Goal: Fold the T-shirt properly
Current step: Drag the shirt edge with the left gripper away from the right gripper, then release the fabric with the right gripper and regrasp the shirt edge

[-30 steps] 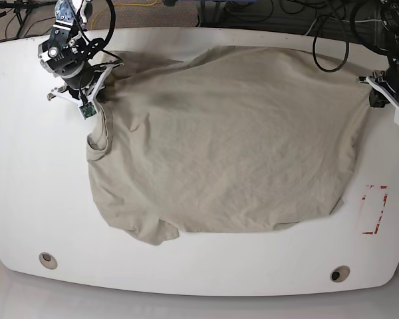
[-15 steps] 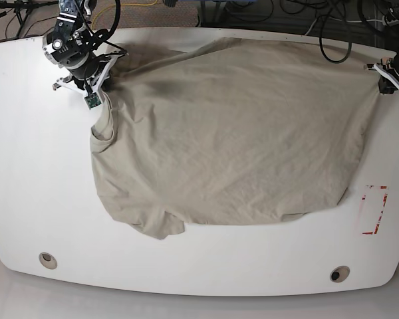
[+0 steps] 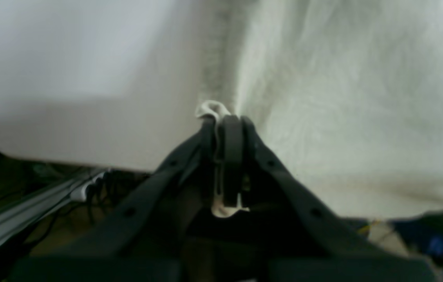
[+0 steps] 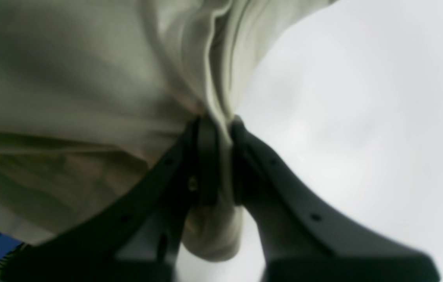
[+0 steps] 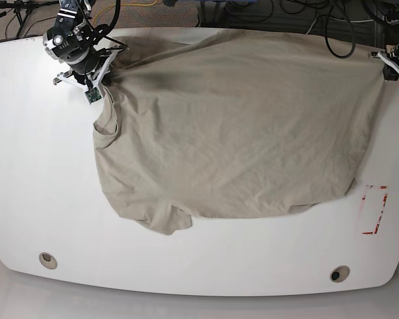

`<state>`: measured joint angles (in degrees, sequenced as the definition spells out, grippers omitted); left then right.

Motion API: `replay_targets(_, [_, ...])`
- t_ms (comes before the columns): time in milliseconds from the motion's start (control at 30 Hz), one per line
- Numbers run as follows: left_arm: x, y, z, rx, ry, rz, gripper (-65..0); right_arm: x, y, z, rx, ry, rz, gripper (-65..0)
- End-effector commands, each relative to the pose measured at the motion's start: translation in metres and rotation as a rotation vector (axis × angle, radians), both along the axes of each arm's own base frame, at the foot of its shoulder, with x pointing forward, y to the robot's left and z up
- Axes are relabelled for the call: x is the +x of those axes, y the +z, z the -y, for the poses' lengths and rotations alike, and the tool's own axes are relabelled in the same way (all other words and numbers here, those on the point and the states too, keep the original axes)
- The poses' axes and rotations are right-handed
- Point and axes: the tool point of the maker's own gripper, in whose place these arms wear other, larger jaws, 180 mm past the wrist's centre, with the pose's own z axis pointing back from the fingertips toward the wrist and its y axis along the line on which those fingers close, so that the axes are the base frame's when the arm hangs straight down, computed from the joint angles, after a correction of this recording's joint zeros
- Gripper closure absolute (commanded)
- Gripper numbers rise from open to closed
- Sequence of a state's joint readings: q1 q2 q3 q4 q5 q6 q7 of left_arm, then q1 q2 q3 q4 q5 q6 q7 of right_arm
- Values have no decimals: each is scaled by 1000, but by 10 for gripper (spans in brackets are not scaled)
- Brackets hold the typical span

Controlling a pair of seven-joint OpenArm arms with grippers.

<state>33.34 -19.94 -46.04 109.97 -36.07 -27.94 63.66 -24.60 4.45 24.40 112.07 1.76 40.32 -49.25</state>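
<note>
Now holding the T-shirt point(image 5: 233, 126) spread across the table point(image 5: 40, 199), covering most of the table's far half and reaching past its middle, the beige cloth wrinkled all over. Pinching the shirt near the table's far-left corner, as the base view shows it, with the right gripper point(image 5: 100, 81): jaws clenching a bunched fold, the dark fingers point(image 4: 205, 156) standing nearly together in the wrist view, cloth passing between them and bulging out below. Grasping the opposite end of the shirt at the table's far-right edge with the left gripper point(image 5: 388, 68): jaws pressing tight together, a small tuft of pale cloth poking out past the fingertips point(image 3: 232, 133) and another scrap showing behind them. Carrying the shirt's far edge stretched between the two grips, running along the table's far edge. Letting the near hem lie loose on the table, curving toward the table's near side but stopping well short of its rim, with a sleeve crumpling into a lump at the cloth's near-left. Showing a red-marked rectangle point(image 5: 374, 210) on the table just beside the shirt's near-right corner, plus a left hole point(image 5: 48, 260) and a right hole point(image 5: 340, 273) close to the table's near edge, both well apart from the cloth.
</note>
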Motion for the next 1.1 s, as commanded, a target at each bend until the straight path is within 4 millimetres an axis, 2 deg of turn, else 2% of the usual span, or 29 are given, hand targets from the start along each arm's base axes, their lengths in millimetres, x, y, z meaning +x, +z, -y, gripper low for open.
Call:
replay_targets(0, [5,8,0,20,-39,20,0,7,9,1,-1,0,40,-68])
replay_targets(100, [5,7,1,19,-47,17,-76,8,9,1,-1,0,41,-124])
replay_targets(233, [6,7,2,19,-50,21,-221,8,10,2,-3,1,42,-263])
replay_targets(333, [8,8,2,18,-48,25,-358,9,11,1,-2,1,47,-385])
replay_targets(433, [16,12,2,21,-54,47,-454,11,13,0,4,2,56,-466])
replay_targets(500, [20,14,1,24,-54,56,-469,13,13,0,6,2,59,-477])
replay_targets(767, [48,38,-9,44,-26,165,-469,44,30,1,9,-4,142,-444])
replay_targets(1067, [88,71,-15,56,-4,318,-469,100,56,5,14,-15,261,-447])
